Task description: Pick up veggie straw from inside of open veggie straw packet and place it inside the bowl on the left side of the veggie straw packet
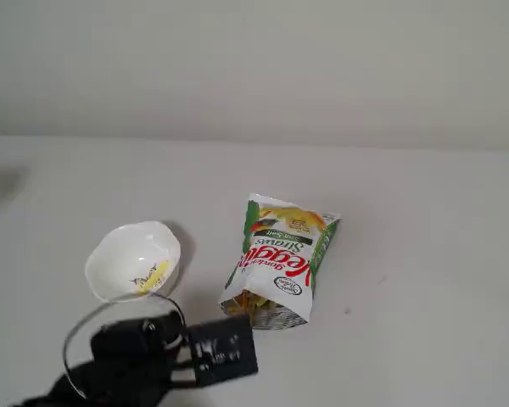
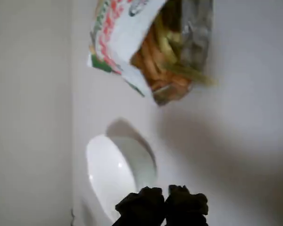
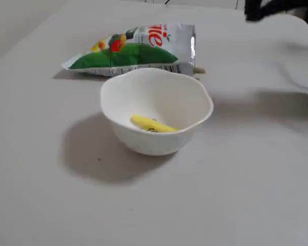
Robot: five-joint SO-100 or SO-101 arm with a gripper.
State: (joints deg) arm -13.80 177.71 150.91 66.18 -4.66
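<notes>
A pale yellow veggie straw [image 3: 153, 124] lies inside the white wavy-rimmed bowl [image 3: 154, 141], and it also shows in the bowl [image 1: 110, 254] as a yellow stick [image 1: 157, 275]. The veggie straw packet [image 1: 280, 259] lies flat to the right of the bowl, its open mouth toward the arm [image 1: 136, 356]. In the wrist view the packet [image 2: 122, 33] shows orange and green straws [image 2: 158, 61] in its silver mouth. My gripper [image 2: 164, 205] sits at the bottom edge beside the bowl [image 2: 108, 174], its dark fingertips together with nothing between them.
One pale straw tip [image 3: 199, 70] pokes out of the packet mouth [image 3: 187, 48]. A dark part of the arm [image 3: 277, 7] crosses the top right corner. A cable loop [image 1: 76, 331] curls around my gripper. The table [image 1: 407, 254] is plain white.
</notes>
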